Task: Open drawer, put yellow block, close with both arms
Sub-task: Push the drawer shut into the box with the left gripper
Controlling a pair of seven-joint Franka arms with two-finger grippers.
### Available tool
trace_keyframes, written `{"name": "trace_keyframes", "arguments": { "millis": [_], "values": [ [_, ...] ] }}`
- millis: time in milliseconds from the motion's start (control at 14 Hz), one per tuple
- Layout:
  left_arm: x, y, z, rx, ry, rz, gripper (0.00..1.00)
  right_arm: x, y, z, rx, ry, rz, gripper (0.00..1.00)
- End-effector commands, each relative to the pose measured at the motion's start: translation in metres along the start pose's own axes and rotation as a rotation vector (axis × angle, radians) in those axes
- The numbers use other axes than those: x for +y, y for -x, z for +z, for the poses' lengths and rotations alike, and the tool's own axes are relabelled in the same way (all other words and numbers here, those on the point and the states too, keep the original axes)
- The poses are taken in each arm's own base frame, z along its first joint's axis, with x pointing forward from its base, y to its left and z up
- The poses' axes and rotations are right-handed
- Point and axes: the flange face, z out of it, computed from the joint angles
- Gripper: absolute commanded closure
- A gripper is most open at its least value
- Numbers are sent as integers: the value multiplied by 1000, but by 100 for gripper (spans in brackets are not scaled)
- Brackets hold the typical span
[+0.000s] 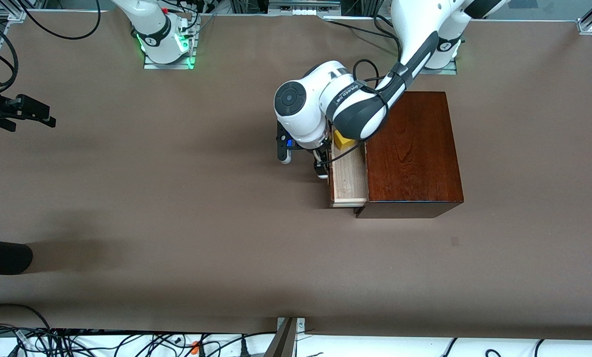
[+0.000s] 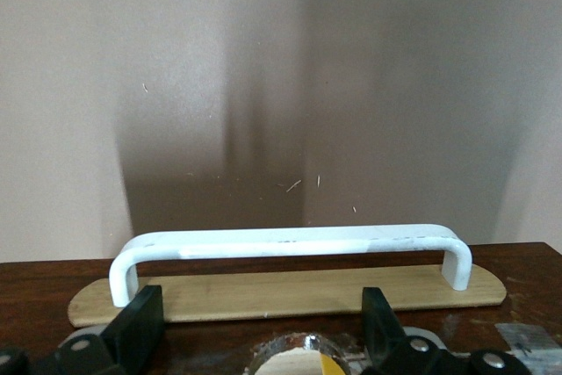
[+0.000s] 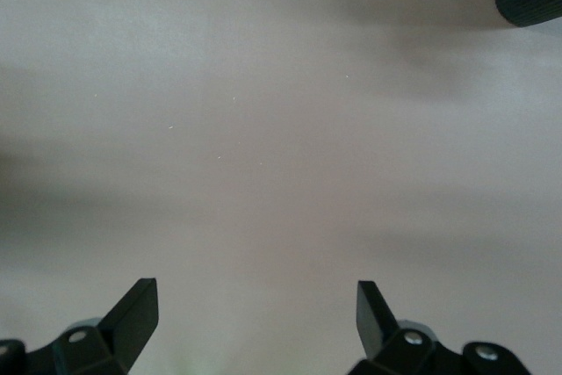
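The right end effector [image 1: 21, 113] waits, fingers spread and empty, high over the bare table at the right arm's end. The left end effector [image 1: 321, 161], fingers spread, sits at the drawer [image 1: 349, 178] front, just short of the white handle [image 2: 290, 248], whose long axis crosses its gap. The drawer stands partly open out of the wooden box [image 1: 410, 148] with the yellow block [image 1: 344, 141] inside, so the left arm is far nearer for closing.

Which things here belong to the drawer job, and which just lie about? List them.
Job: open drawer; yellow block in it; wooden box; left gripper, open at the handle; right gripper, open, waiting over bare table.
Lying about: black cylinder at the table's edge; cables.
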Motion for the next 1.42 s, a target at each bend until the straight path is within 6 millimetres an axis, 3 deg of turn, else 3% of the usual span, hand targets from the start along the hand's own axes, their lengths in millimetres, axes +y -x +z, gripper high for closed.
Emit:
{"name": "trace_keyframes", "arguments": {
  "millis": [0,285,641,997,1353],
  "values": [
    [-14,44,2,-84,-1,-22,0,1,9,-2,2,-1,-10,0],
    [-9,52,21,-115,24,-17,0,1,8,-2,2,-3,-10,0],
    [4,59,23,-149,13,26,0,1,8,-1,-1,-2,-10,0],
    [20,68,37,-198,33,34,0,1,9,-2,2,-1,-10,0],
    [9,86,44,-245,35,8,0,1,8,-1,0,-2,-10,0]
  ]
}}
